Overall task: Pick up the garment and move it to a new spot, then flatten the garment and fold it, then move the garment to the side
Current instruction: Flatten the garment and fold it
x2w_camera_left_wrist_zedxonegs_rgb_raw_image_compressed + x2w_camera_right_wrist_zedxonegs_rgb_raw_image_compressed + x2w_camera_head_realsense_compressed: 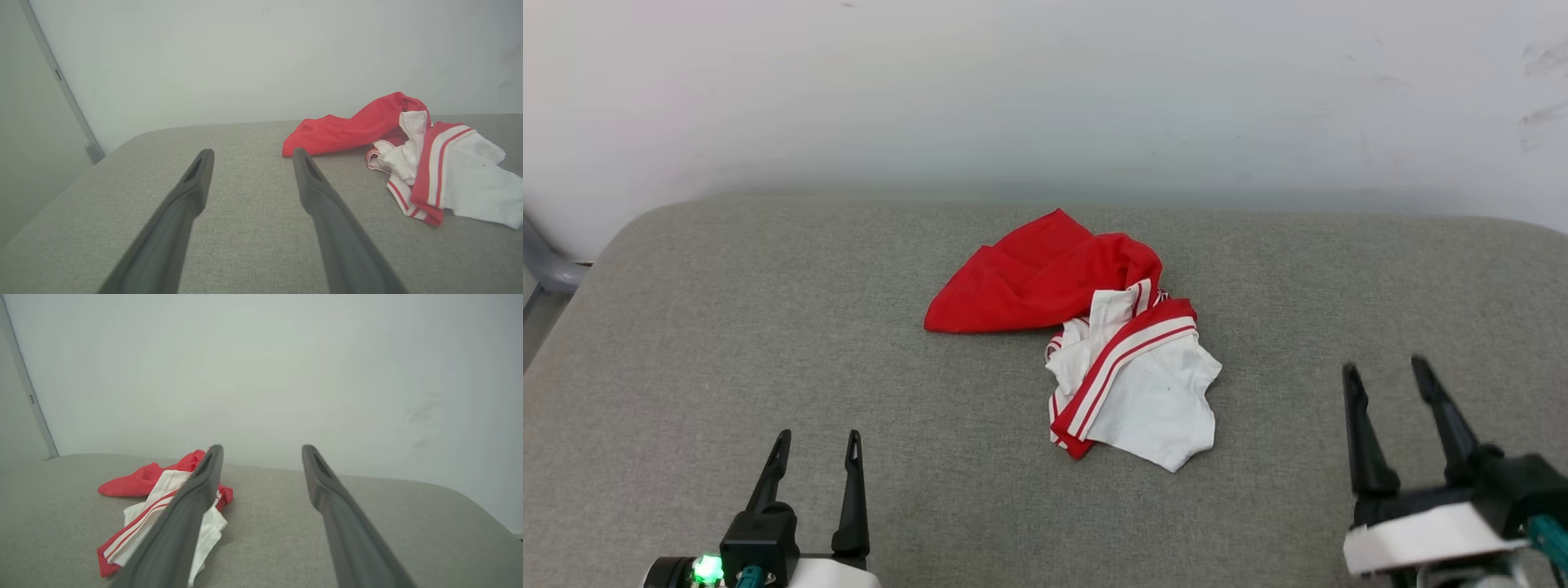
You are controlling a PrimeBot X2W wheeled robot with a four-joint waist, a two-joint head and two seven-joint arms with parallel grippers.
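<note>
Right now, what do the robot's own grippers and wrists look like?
Both the left gripper and right gripper have two long, tapering black fingers, slotted near the tips, on a black block with a white wrist shell. The left wrist carries a green light; both show a teal fitting.

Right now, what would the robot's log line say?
garment: crumpled on grey surface | left gripper: open, empty | right gripper: open, empty | step: pickup not begun

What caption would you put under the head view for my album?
Crumpled red-and-white T-shirt on a grey cushioned surface, open left gripper and right gripper clear of it.
</note>
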